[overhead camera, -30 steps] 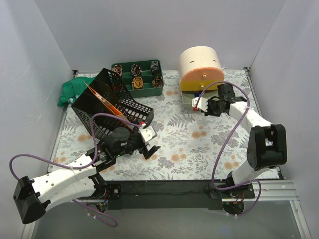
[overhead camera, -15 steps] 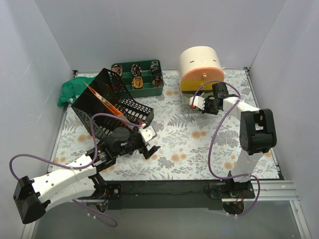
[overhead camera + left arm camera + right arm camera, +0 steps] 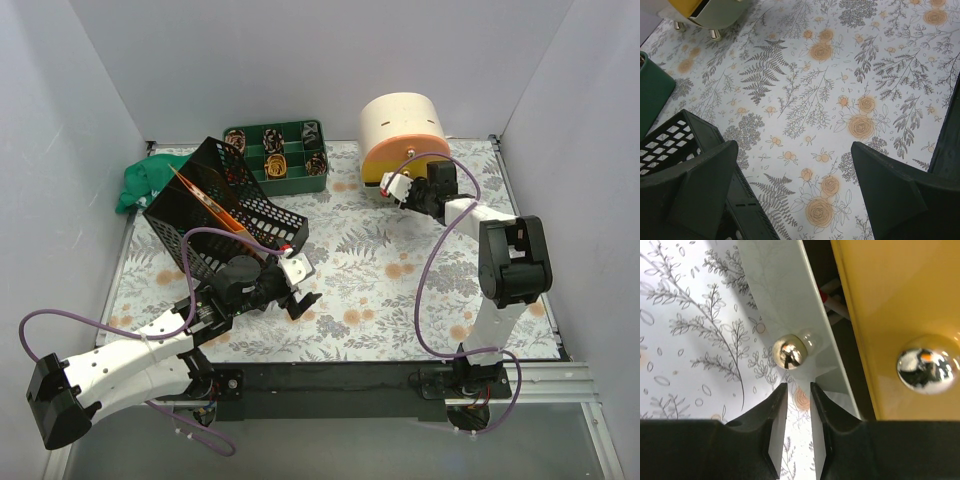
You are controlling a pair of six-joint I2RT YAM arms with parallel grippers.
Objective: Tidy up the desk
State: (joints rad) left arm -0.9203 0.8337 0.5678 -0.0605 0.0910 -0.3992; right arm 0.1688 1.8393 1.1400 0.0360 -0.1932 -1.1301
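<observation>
At the back right corner of the desk, the right claw is being held just short of the shiny knob of the white drawer, fingers narrowly parted, gripping nothing. The left claw, wide open and empty, is being hovered over the flowered desk, which is being enclosed by plain white walls.

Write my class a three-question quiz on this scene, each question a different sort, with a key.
1. True or false: the left gripper is open and holds nothing.
2. Which sits nearest the right gripper: A the pale drawer's knob, B the yellow drawer's knob?
3. What colour is the compartment tray?
Key: 1 true; 2 A; 3 green.
</observation>
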